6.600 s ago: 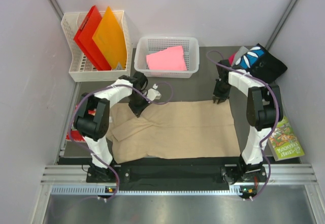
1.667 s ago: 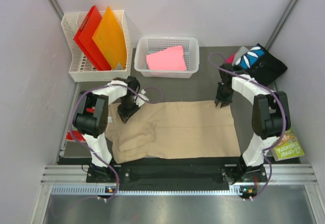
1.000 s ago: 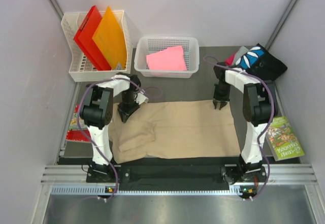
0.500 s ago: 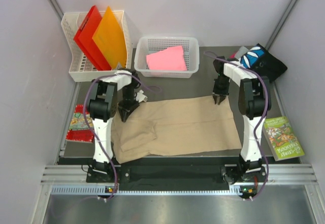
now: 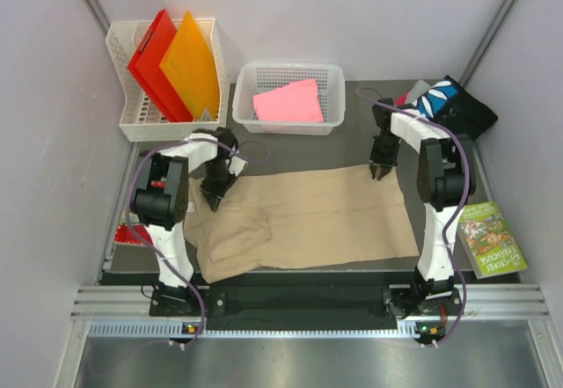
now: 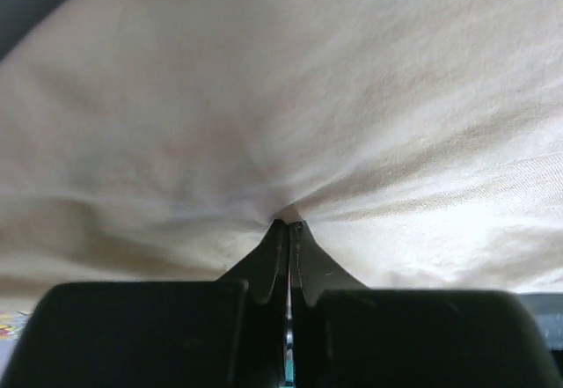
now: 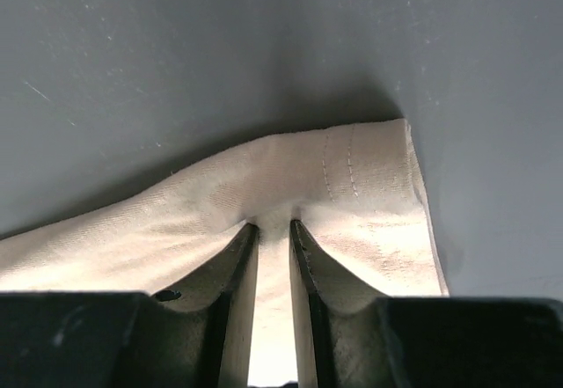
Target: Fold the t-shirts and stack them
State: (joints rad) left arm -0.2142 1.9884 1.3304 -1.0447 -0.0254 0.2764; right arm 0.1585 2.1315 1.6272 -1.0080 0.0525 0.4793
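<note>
**Only the left claw pinches the tan tee**

Top view: you see the tan t-shirt spread flat on the dark mat, between the two arms. Its long side runs left to right, and a sleeve lies folded in at the near left. The left gripper sits on the shirt's far left corner, pointing down into the cloth. The right gripper sits on the far right corner, right at the hem. From up here you cannot tell how the jaws stand on either claw. The pink t-shirt lies folded inside the white basket beyond the mat. The black t-shirt with its blue-and-white print is bunched in the far right corner of the table, well apart from the tan one.

Left wrist view: tan cloth fills nearly everything you see. The jaws are pressed together with no gap between them, and a small peak of the shirt is nipped at their tips. Creases fan out from that pinch to both sides.

Right wrist view: you look down on the shirt's corner, with its double-stitched hem lying on the dark surface. The jaws stand a little apart with the cloth lying under them. The fabric puckers at their tips, but this claw is part open and only rests on the tan tee.
</note>
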